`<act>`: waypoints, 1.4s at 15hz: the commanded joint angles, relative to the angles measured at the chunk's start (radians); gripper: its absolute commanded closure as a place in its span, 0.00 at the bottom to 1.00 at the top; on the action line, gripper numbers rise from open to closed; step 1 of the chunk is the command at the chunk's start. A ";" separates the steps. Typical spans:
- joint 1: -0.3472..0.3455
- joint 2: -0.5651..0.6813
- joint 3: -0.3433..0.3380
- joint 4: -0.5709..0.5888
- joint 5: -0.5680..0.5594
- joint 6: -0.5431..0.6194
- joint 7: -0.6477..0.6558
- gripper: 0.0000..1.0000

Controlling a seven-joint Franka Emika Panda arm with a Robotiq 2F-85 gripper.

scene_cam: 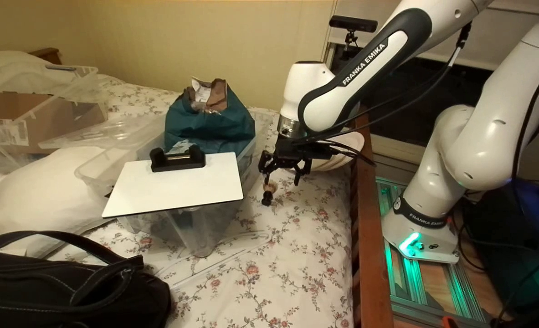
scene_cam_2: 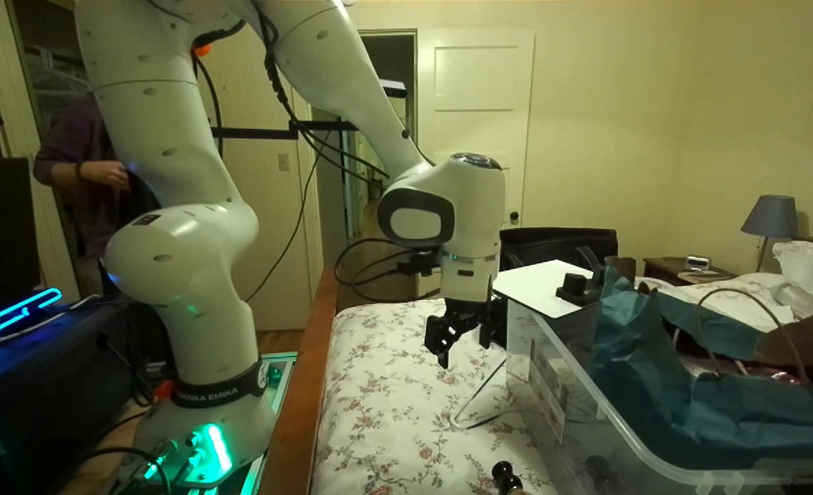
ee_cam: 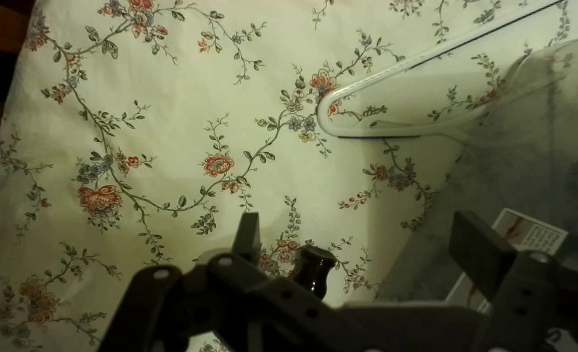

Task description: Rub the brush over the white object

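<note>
In an exterior view the white arm (scene_cam: 365,68) leans in from the upper right, and its end effector (scene_cam: 282,180) hangs near the centre of the frame, above a flowered sheet (scene_cam: 292,273), its two fingers (ee_cam: 247,237) wide apart. The brush (scene_cam: 267,198), a stubby little thing with a glossy black handle and a tan end, is on the sheet at the middle of the frame, below the end effector and apart from it; in the wrist view I see its handle low in the middle, between the spread fingers, its lower part hidden. The white object (scene_cam: 341,160), a whitish thing of several overlapping, rounded flat layers, is right of centre, behind the end effector, which hides part of it, and near the wooden rail (scene_cam: 370,241). Left of centre a flat white board (scene_cam: 178,189) lies across a clear plastic bin (scene_cam: 192,228), a black device (scene_cam: 178,161) at its upper edge, and a teal bag (scene_cam: 210,127) bulges up behind. A black bag (scene_cam: 73,287) fills the lower left corner, with a big white pillow-like lump (scene_cam: 46,187) above it and a cardboard box (scene_cam: 55,130) in the upper left. In an exterior view, a person (scene_cam_2: 80,172) in purple stands at the left edge, partly hidden by the arm.
</note>
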 commanded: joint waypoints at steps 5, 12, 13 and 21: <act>0.005 0.072 -0.041 0.040 0.012 0.036 0.081 0.00; 0.027 0.249 -0.088 0.071 0.077 0.155 0.181 0.00; 0.025 0.273 -0.089 0.075 0.110 0.171 0.167 0.00; 0.008 0.440 -0.070 0.141 0.156 0.359 0.156 0.00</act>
